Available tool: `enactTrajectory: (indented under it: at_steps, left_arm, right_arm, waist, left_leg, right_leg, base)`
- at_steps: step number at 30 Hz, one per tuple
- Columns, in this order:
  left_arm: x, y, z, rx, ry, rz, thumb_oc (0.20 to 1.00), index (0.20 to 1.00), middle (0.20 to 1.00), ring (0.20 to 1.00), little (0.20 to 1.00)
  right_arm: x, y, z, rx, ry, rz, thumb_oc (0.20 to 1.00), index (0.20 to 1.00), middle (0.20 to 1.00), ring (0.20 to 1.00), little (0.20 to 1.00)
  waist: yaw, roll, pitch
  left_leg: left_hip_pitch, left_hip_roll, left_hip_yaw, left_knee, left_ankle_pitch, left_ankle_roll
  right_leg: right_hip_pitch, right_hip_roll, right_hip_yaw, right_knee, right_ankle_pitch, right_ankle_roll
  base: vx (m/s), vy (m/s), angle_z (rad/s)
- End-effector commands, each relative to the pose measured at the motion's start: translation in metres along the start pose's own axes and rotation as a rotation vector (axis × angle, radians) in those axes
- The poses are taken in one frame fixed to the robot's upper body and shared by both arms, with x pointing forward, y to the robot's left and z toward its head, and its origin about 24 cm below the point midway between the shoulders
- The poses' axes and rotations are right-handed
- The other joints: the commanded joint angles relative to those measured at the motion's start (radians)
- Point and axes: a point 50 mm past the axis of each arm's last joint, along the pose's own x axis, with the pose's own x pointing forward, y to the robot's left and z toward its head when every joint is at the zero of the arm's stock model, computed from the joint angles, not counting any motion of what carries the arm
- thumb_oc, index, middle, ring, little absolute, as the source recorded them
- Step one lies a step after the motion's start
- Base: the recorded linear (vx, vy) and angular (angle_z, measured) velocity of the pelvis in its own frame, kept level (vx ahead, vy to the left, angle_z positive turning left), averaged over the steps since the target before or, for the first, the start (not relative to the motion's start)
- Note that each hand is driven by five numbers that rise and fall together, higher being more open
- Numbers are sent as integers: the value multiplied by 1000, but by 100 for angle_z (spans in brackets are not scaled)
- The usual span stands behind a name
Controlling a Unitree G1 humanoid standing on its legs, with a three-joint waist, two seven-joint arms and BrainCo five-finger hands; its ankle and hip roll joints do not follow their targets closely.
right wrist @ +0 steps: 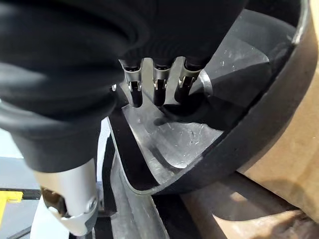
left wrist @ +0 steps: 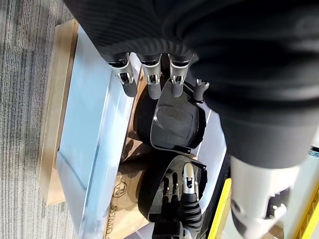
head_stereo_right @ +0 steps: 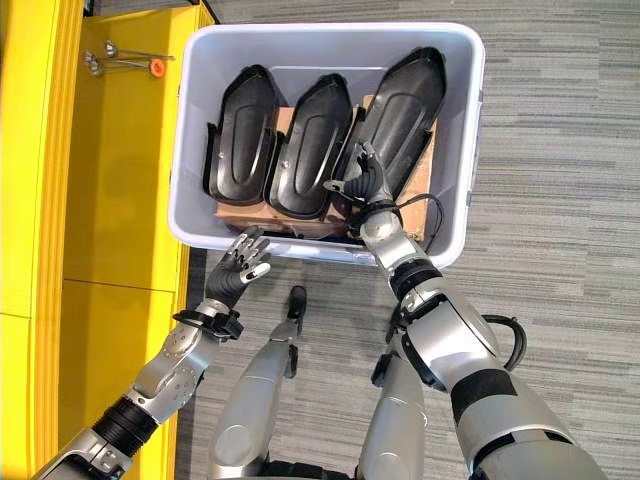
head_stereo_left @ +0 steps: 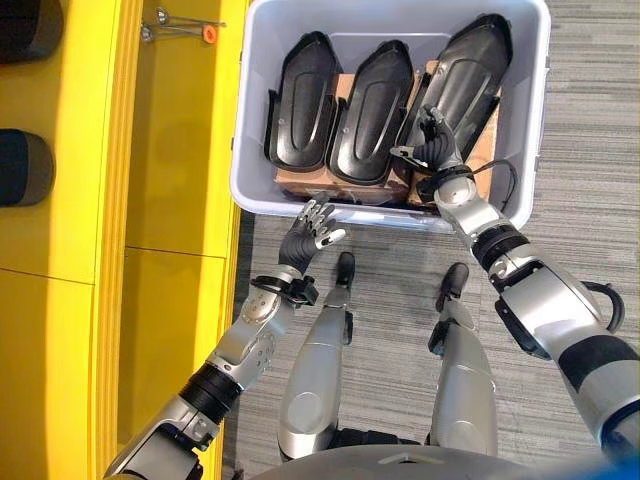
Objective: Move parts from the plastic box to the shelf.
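A pale grey plastic box (head_stereo_left: pixel 541 120) stands on the carpet and holds three black shell-shaped parts on cardboard (head_stereo_left: pixel 300 184): a left part (head_stereo_left: pixel 303 100), a middle part (head_stereo_left: pixel 370 112) and a longer right part (head_stereo_left: pixel 468 72). My right hand (head_stereo_left: pixel 432 142) is inside the box at the near end of the right part. Its straight fingers (right wrist: pixel 157 85) reach into the part's hollow (right wrist: pixel 189 142) and its thumb stands apart outside the rim. My left hand (head_stereo_left: pixel 310 232) hovers open just outside the box's near wall, holding nothing. The yellow shelf (head_stereo_left: pixel 170 130) runs along the left.
Two dark rounded things (head_stereo_left: pixel 22 166) lie at the shelf's far left. Thin metal tools with an orange piece (head_stereo_left: pixel 186 28) rest on the shelf close to the box's far left corner. Grey carpet (head_stereo_left: pixel 590 150) lies to the right of the box.
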Motion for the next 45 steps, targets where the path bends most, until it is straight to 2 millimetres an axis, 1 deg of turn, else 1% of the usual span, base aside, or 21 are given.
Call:
enactTrajectory:
  at_steps: [1, 5, 8, 11, 13, 15, 17, 19, 21, 22, 23, 24, 25, 27, 28, 30, 32, 33, 36, 40, 45]
  left_arm:
    - [1, -8, 21, -10, -109, -40, 1000, 1000, 1000, 1000, 1000]
    - [1, -8, 21, -8, -112, -42, 1000, 1000, 1000, 1000, 1000]
    - [1, -6, 20, -6, -110, -35, 1000, 1000, 1000, 1000, 1000]
    - [0, -4, 20, -7, -109, -28, 1000, 1000, 1000, 1000, 1000]
    - [-2, -2, 19, -14, -104, -16, 1000, 1000, 1000, 1000, 1000]
    - [-2, -1, 19, -13, -103, -13, 1000, 1000, 1000, 1000, 1000]
    - [-2, 2, 19, -16, -103, -3, 1000, 1000, 1000, 1000, 1000]
    - [-4, 7, 18, -17, -99, 24, 1000, 1000, 1000, 1000, 1000]
    - [-5, 9, 20, -19, -107, 35, 1000, 1000, 1000, 1000, 1000]
    - [-5, 9, 20, -19, -107, 35, 1000, 1000, 1000, 1000, 1000]
    - [-6, 12, 21, -24, -114, 53, 1000, 1000, 1000, 1000, 1000]
    - [-7, 15, 21, -31, -117, 75, 1000, 1000, 1000, 1000, 1000]
    - [-7, 15, 21, -31, -117, 75, 1000, 1000, 1000, 1000, 1000]
    - [-8, 17, 21, -34, -117, 90, 1000, 1000, 1000, 1000, 1000]
    - [-10, 18, 20, -41, -114, 103, 1000, 1000, 1000, 1000, 1000]
    - [-10, 19, 20, -44, -114, 109, 1000, 1000, 1000, 1000, 1000]
    - [-11, 19, 20, -44, -116, 112, 1000, 1000, 1000, 1000, 1000]
    - [-11, 19, 20, -44, -116, 112, 1000, 1000, 1000, 1000, 1000]
    - [-13, 21, 20, -44, -115, 122, 1000, 1000, 1000, 1000, 1000]
    - [-14, 20, 21, -41, -122, 124, 1000, 1000, 1000, 1000, 1000]
    - [-15, 20, 19, -43, -117, 141, 1000, 1000, 1000, 1000, 1000]
  right_arm:
    - [-16, 23, -35, -89, 114, 122, 1000, 1000, 1000, 1000, 1000]
    - [-18, 20, -40, -118, 117, 125, 1000, 1000, 1000, 1000, 1000]
    - [-18, 10, -47, -132, 133, 100, 1000, 1000, 1000, 1000, 1000]
    - [-18, 6, -49, -131, 136, 89, 1000, 1000, 1000, 1000, 1000]
    - [-19, -1, -54, -112, 144, 69, 1000, 1000, 1000, 1000, 1000]
    - [-20, -1, -55, -105, 144, 68, 1000, 1000, 1000, 1000, 1000]
    - [-21, -1, -55, -11, 149, 55, 1000, 1000, 1000, 1000, 1000]
    - [-23, -3, -49, -1, 95, 49, 1000, 1000, 1000, 1000, 1000]
    - [-21, -6, -33, 106, 31, 32, 1000, 1000, 1000, 1000, 1000]
    - [-21, -6, -33, 106, 31, 32, 1000, 1000, 1000, 1000, 1000]
    - [-22, -8, -16, 138, -54, 32, 1000, 1000, 1000, 1000, 1000]
    - [-30, -14, 2, 145, -172, 28, 1000, 1000, 1000, 1000, 1000]
    - [-30, -14, 2, 145, -172, 27, 1000, 1000, 1000, 1000, 1000]
    - [-38, -24, 21, 232, -276, 2, 1000, 1000, 1000, 1000, 1000]
    - [-47, -32, 36, 283, -370, -21, 1000, 1000, 1000, 1000, 1000]
    - [-52, -36, 41, 312, -405, -32, 1000, 1000, 1000, 1000, 1000]
    - [-65, -39, 56, 386, -499, -43, 1000, 1000, 1000, 1000, 1000]
    - [-65, -39, 56, 386, -499, -43, 1000, 1000, 1000, 1000, 1000]
    - [-77, -39, 64, 430, -560, -48, 1000, 1000, 1000, 1000, 1000]
    - [-85, -30, 64, 513, -560, -30, 1000, 1000, 1000, 1000, 1000]
    - [-89, -20, 53, 539, -504, -62, 1000, 1000, 1000, 1000, 1000]
  waist:
    - [39, -8, 17]
    - [36, -13, 19]
    - [31, -21, 21]
    - [27, -26, 22]
    - [18, -35, 22]
    - [16, -37, 22]
    - [7, -46, 19]
    - [-6, -61, 16]
    - [-17, -70, 15]
    - [-17, -70, 15]
    - [-26, -78, 12]
    - [-40, -88, 15]
    - [-41, -88, 12]
    - [-54, -96, 11]
    - [-62, -100, 13]
    - [-66, -103, 11]
    - [-74, -105, 13]
    - [-75, -106, 10]
    - [-82, -109, 4]
    - [-88, -108, 5]
    - [-94, -104, 7]
  left_leg:
    - [-50, 0, -25, 51, -51, 26]
    - [-50, 0, -26, 51, -51, 26]
    - [-48, 1, -27, 51, -50, 25]
    - [-44, 4, -24, 49, -50, 24]
    - [-38, 8, -22, 50, -53, 23]
    - [-36, 9, -22, 49, -53, 23]
    - [-29, 13, -18, 51, -56, 22]
    - [-18, 18, -15, 48, -59, 20]
    - [-14, 21, -12, 48, -60, 20]
    - [-14, 21, -12, 48, -60, 20]
    - [-14, 22, -9, 45, -57, 20]
    - [-9, 26, -5, 49, -63, 19]
    - [-12, 25, -6, 47, -59, 20]
    - [-12, 27, -4, 51, -63, 20]
    - [-10, 28, -2, 57, -70, 20]
    - [-13, 27, -2, 55, -67, 21]
    - [-10, 31, 2, 61, -74, 20]
    - [-14, 29, 1, 58, -69, 21]
    - [-14, 30, 6, 59, -70, 20]
    - [-17, 32, 10, 69, -75, 19]
    - [-25, 31, 11, 76, -79, 21]
  right_leg:
    - [18, -48, 31, 41, -61, 57]
    - [21, -47, 29, 43, -62, 57]
    - [22, -44, 31, 42, -61, 57]
    - [22, -43, 32, 42, -61, 57]
    - [26, -39, 33, 40, -62, 57]
    - [28, -39, 34, 40, -63, 57]
    - [35, -37, 35, 38, -62, 56]
    - [45, -33, 38, 31, -61, 56]
    - [47, -31, 43, 29, -60, 56]
    - [47, -31, 43, 29, -60, 56]
    - [43, -30, 47, 26, -56, 56]
    - [44, -28, 51, 31, -60, 56]
    - [41, -29, 51, 28, -57, 56]
    - [38, -29, 53, 32, -59, 55]
    - [38, -28, 57, 38, -62, 55]
    - [35, -29, 58, 35, -60, 55]
    - [36, -28, 61, 38, -64, 56]
    - [33, -29, 61, 35, -60, 56]
    - [33, -28, 63, 34, -60, 57]
    - [31, -27, 69, 39, -64, 57]
    - [27, -26, 72, 39, -65, 56]
  base:
    - [-4, 10, 3]
    - [-3, 4, 2]
    - [-4, 6, 2]
    - [0, 0, 0]
    - [0, 0, 0]
    - [0, 0, 0]
    - [0, 0, 0]
    - [0, 0, 0]
    - [0, 0, 0]
    - [0, 0, 0]
    - [0, 0, 0]
    - [-1, 7, -3]
    - [-1, -2, -5]
    - [5, -6, -7]
    - [11, -11, -6]
    - [1, -2, -6]
    - [6, 0, -6]
    - [8, -7, -5]
    - [11, -3, -6]
    - [4, 2, -3]
    - [0, 1, -1]
